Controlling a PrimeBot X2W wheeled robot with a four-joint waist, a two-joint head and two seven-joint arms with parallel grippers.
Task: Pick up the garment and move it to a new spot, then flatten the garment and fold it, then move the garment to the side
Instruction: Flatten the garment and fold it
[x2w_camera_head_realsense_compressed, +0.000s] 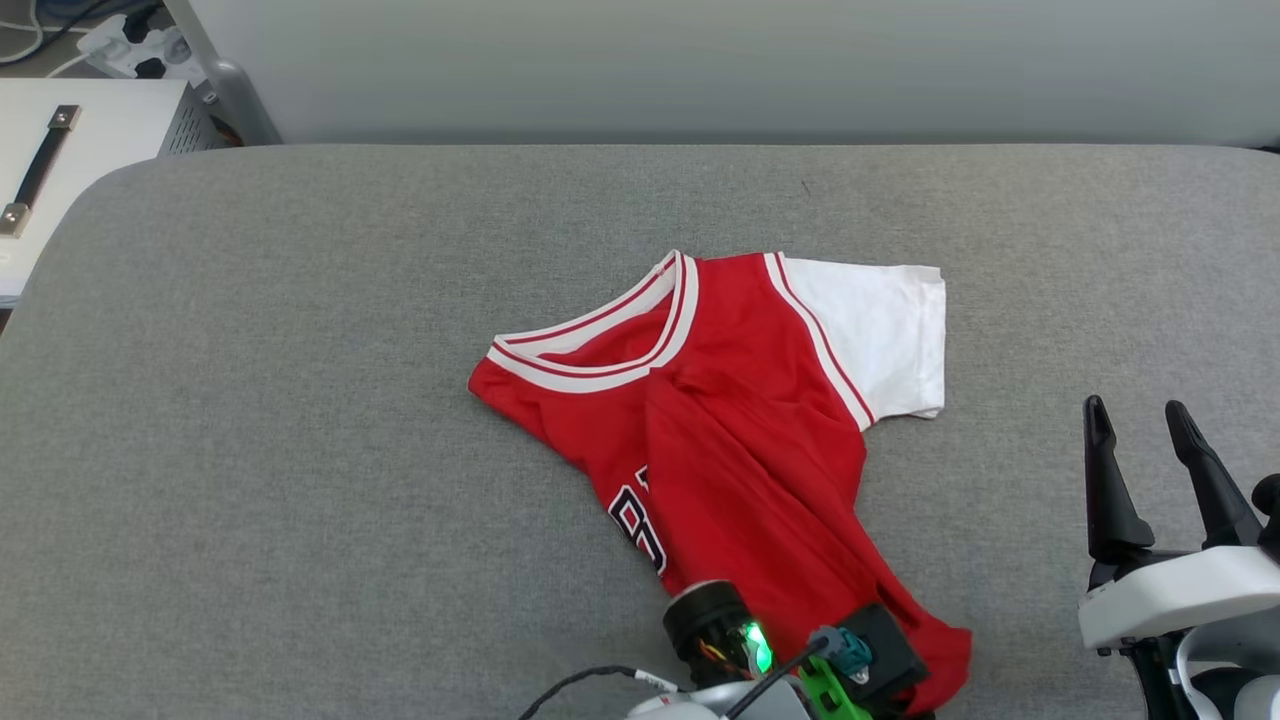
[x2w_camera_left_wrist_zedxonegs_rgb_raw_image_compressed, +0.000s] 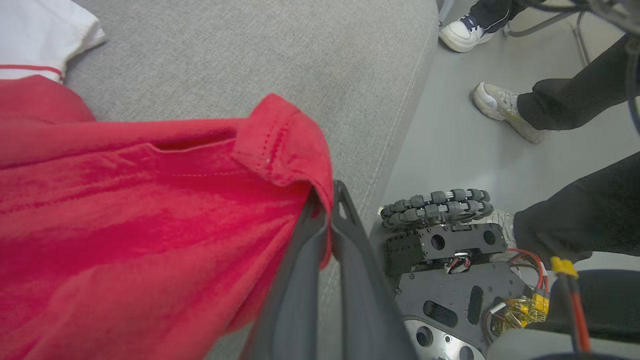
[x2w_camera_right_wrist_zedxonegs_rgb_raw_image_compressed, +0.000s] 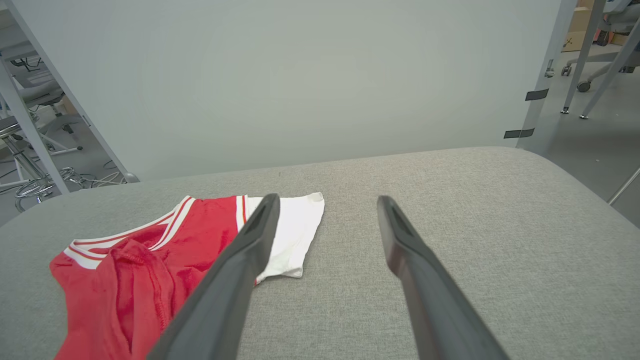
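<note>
The garment, a red jersey with one white sleeve showing and a striped collar, lies partly folded over itself in the middle of the grey table; part of a black print peeks out at its left edge. My left gripper is shut on the garment's red hem corner near the table's front edge; in the head view its wrist sits over that corner. My right gripper stands open at the right, clear of the garment, with nothing between its fingers.
A white cabinet with a black handle stands off the table's far left corner. In the left wrist view, people's shoes and dark trouser legs, and the robot's wheeled base, are on the floor beyond the table's edge.
</note>
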